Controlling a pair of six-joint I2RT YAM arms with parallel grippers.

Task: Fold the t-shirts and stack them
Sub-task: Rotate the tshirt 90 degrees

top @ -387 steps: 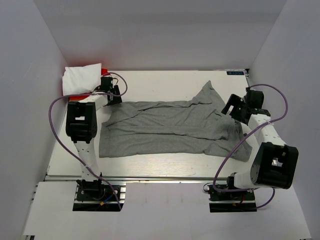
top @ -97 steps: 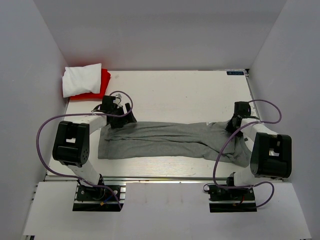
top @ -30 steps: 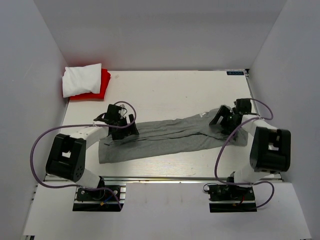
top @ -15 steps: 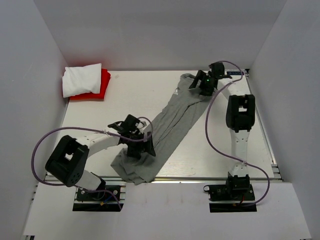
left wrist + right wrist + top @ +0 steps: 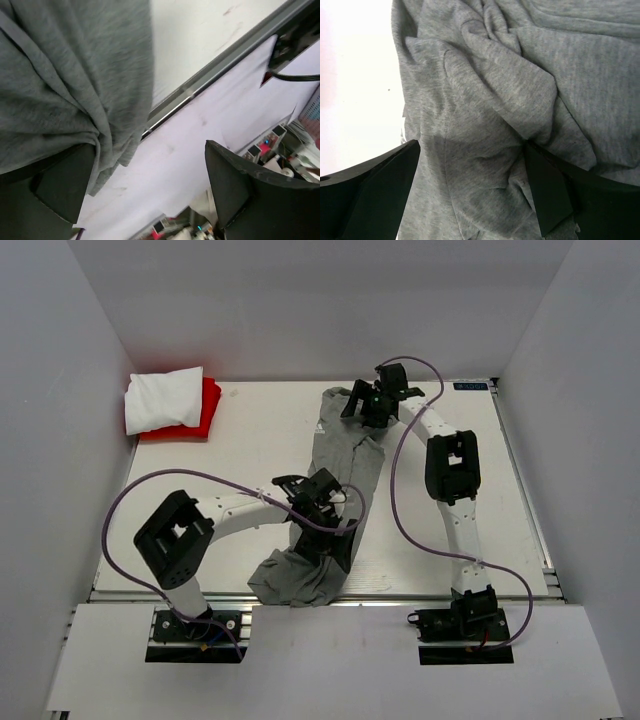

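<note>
**Top external, left wrist, right wrist: grey shirt stretched between far and near edges**

Top external.
- Heather-grey t-shirt (image 5: 340,465): bunched into a long strip. It runs from the middle of the far edge of the table (image 5: 250,440) down to the near edge, left of centre, and ends there in a crumpled heap. A small white neck mark (image 5: 321,429) shows towards the far end.
- Right gripper (image 5: 362,405): arm reached out to the far edge, gripper on the far end of the strip.
- Left gripper (image 5: 330,540): arm bent across the near half of the table, gripper over the strip just above the heap.
- White t-shirt (image 5: 165,398): folded, lying on the red t-shirt (image 5: 208,405) in the far left corner, well apart from the grey one.

Left wrist.
- Left gripper (image 5: 145,190): its fingers (image 5: 60,185) stand wide apart.
- Grey shirt (image 5: 60,75): gathered in folds against the finger at the picture's left. The rest of the gap shows bare table and the metal rail (image 5: 200,85) of the near edge.

Right wrist.
- Right gripper (image 5: 465,195): its fingers (image 5: 555,190) are spread wide and not clamped together.
- Grey shirt (image 5: 490,90): rumpled cloth fills the whole space between and beyond the fingers, with creases converging near the finger at the picture's right. A white band of table (image 5: 355,75) shows along the left side.
</note>
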